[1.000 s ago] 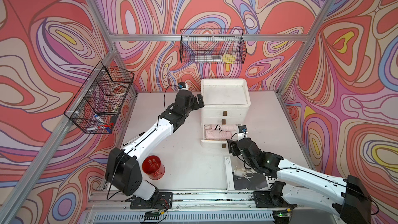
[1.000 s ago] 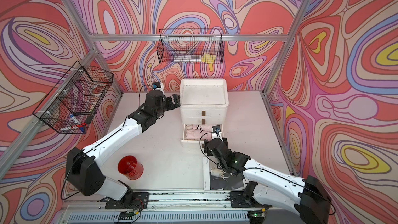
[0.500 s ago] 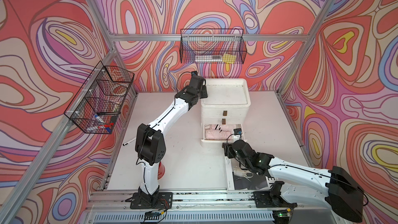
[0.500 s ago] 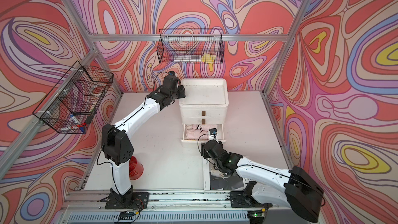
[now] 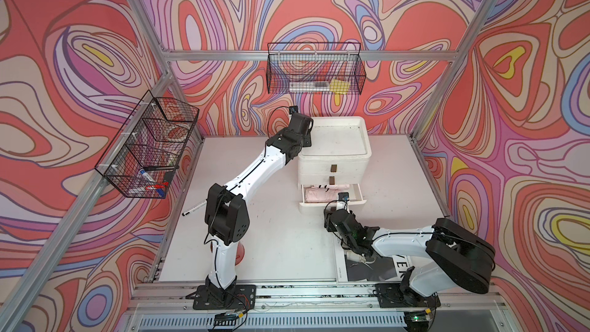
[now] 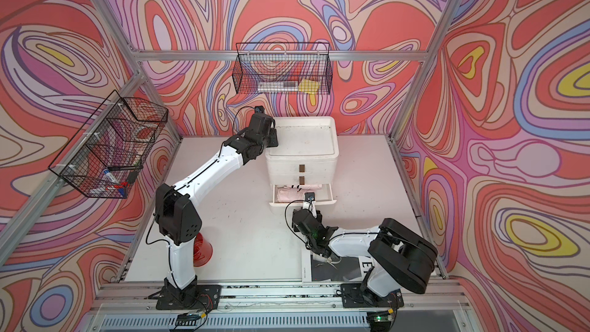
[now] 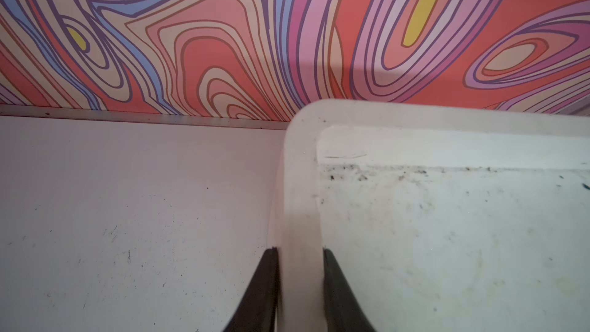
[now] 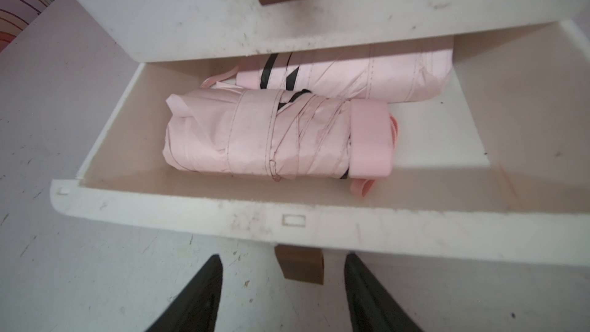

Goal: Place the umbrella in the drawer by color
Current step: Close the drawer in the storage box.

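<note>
Two folded pink umbrellas lie side by side in the pulled-out bottom drawer, the nearer umbrella in front of the farther one; both top views show them as pink. The white drawer unit stands at the back of the table. My left gripper is shut on the left rim of the unit's top. My right gripper is open just in front of the drawer, its fingers either side of the brown handle without touching it.
A red cup stands by the left arm's base. A pen lies on the table at the left, and a magazine lies under the right arm. Wire baskets hang on the left wall and the back wall.
My left arm swung from beside the unit over to its top's left rim and the jaws closed on it. My right gripper drew nearer the drawer front and narrowed slightly.
</note>
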Available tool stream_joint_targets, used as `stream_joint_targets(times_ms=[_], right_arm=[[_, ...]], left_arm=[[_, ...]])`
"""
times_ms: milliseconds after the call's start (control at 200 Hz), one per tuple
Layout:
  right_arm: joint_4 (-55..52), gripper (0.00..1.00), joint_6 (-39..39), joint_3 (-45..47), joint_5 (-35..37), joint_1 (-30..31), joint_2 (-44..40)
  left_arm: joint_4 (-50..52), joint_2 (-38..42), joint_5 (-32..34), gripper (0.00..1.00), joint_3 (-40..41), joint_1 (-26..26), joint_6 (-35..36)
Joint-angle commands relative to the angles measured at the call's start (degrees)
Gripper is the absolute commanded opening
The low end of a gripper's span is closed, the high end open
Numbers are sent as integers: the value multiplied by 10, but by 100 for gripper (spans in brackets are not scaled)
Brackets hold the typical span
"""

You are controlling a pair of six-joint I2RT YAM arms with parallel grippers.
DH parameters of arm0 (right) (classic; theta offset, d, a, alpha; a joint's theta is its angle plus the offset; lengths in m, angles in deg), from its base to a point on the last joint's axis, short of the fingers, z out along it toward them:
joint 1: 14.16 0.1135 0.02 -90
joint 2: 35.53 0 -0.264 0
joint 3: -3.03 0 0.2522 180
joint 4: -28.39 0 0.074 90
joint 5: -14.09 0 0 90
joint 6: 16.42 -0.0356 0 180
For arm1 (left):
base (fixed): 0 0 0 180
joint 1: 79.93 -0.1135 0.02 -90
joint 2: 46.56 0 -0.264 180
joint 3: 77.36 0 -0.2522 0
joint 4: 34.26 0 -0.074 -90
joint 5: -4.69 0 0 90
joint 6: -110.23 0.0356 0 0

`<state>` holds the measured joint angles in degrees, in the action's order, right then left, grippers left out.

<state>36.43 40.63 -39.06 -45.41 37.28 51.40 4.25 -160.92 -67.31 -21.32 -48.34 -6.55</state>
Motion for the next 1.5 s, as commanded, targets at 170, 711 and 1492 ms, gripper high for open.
stream_joint_targets(times_ms=[170,711,1492], right_arm=[[223,60,125,-66,-2,-43,110],[368,63,233,-162,-65,-47,286],[-351,71,177,-75,241,-15,-454]], left_arm=[[86,-10,-62,12,17,14,-30],[140,37,-59,19,59,12,11],[158,123,15,22,152,1,55]])
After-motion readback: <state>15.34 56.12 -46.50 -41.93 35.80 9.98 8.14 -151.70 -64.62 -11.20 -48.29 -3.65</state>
